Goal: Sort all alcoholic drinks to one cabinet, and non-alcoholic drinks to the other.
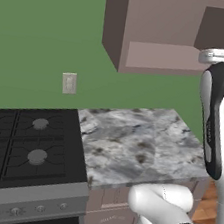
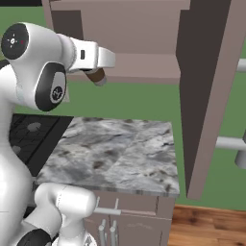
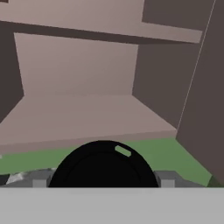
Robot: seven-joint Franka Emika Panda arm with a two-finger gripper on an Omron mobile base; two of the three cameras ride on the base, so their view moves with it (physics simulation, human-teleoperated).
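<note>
Black-topped cup [image 3: 104, 164] being carried toward the open wall cabinet [image 3: 87, 113].
The gripper [image 2: 98, 77], upper left of the right base view, is clasping it around the wide, probably light, paper body, jaws standing wide; brown sleeve and white base are poking down-right.

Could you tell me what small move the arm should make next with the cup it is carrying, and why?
Probably ease the cup forward over the bottom shelf of the open cabinet. The gripper holds it just in front of that shelf, whose door stands open, and the cup's black top still sits short of the shelf's front edge.
</note>
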